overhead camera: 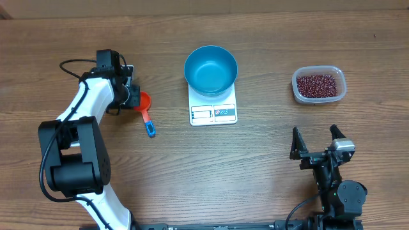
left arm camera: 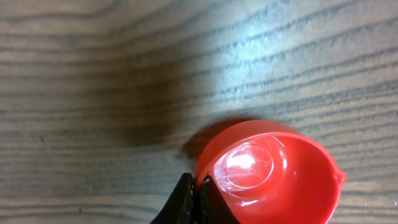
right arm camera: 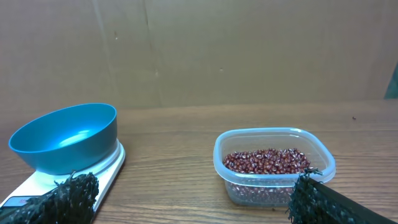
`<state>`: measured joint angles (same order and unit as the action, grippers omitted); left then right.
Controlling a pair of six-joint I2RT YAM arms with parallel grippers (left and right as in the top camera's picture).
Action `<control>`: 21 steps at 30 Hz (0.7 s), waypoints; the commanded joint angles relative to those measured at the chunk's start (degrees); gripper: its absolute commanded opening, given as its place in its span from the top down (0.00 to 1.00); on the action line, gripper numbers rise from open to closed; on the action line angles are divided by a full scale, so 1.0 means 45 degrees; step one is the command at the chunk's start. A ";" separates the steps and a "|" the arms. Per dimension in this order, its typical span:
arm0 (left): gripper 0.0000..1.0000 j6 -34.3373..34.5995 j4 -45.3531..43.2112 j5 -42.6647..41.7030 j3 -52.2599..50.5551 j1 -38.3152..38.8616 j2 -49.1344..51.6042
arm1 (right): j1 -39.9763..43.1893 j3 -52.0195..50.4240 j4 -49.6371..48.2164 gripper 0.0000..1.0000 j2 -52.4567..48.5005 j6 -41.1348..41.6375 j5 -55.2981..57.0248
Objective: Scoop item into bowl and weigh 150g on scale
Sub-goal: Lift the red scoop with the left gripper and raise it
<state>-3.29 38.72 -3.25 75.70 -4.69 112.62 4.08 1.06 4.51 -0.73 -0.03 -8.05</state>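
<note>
**Scoop Gripped, Beans Yet to Move**

Overhead: the left gripper [overhead camera: 131, 96] pinches the rim of the orange-red scoop [overhead camera: 146, 105] at the bench's [overhead camera: 255, 179] left side. The blue bowl [overhead camera: 211, 69] sits empty on the scale [overhead camera: 213, 114], and the beans [overhead camera: 316, 84] wait well to the right in a clear tub [overhead camera: 339, 92].

Left wrist: the jaws are clamped on the scoop's wall, and its cup is empty.

Right wrist: the right gripper [right arm camera: 193, 196] is spread wide, holding nothing.

All the scooping and weighing remain to be done.
</note>
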 commanded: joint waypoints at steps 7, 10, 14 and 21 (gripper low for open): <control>0.96 0.1073 0.0947 -0.0597 0.0476 0.0053 -0.2215 | -0.0044 -0.0136 -0.0073 0.00 0.0136 0.0039 0.0117; 0.96 0.1753 0.1064 -0.0573 0.0476 0.0044 -0.3196 | -0.0044 -0.0136 -0.0073 0.00 0.0136 0.0044 0.0117; 0.96 0.2482 0.1277 -0.0568 0.0476 0.0044 -0.4658 | -0.0049 -0.0136 -0.0073 0.00 0.0136 0.0044 0.0117; 0.96 0.3157 0.2429 -0.0359 0.0476 0.0044 -0.7135 | -0.0044 -0.0136 -0.0073 0.00 0.0136 0.0044 0.0117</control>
<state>7.84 48.51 -4.97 76.55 -4.60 84.25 4.08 1.06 4.49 -0.73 -0.01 -8.08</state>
